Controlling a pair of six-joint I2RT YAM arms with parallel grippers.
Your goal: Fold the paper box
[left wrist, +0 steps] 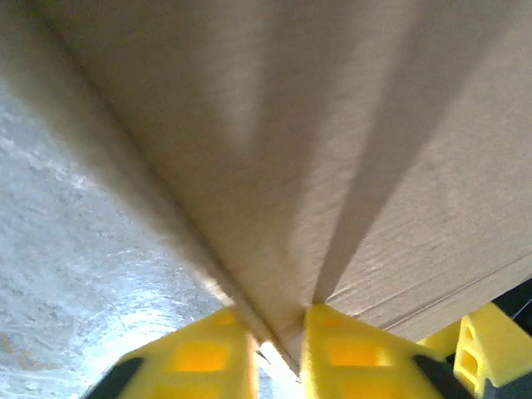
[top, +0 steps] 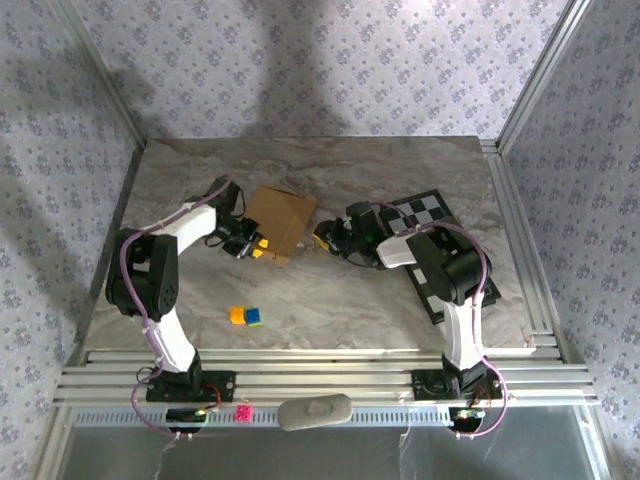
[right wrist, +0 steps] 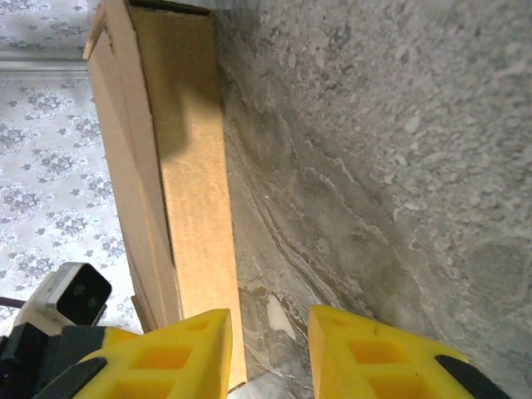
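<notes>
1. Here the paper box [top: 280, 222] sits on the worktop [top: 400, 170], between the two claws.
2. The left claw [left wrist: 278, 359] is pinched tight on one cardboard edge of it.
3. The right claw [right wrist: 270, 353] stands parted, gripping nothing, just beside the box's side wall.

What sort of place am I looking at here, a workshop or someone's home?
Probably a robot test booth in a lab: the left arm and right arm bolted to an aluminium rail frame, patterned walls enclosing the table, and a checkerboard.
</notes>
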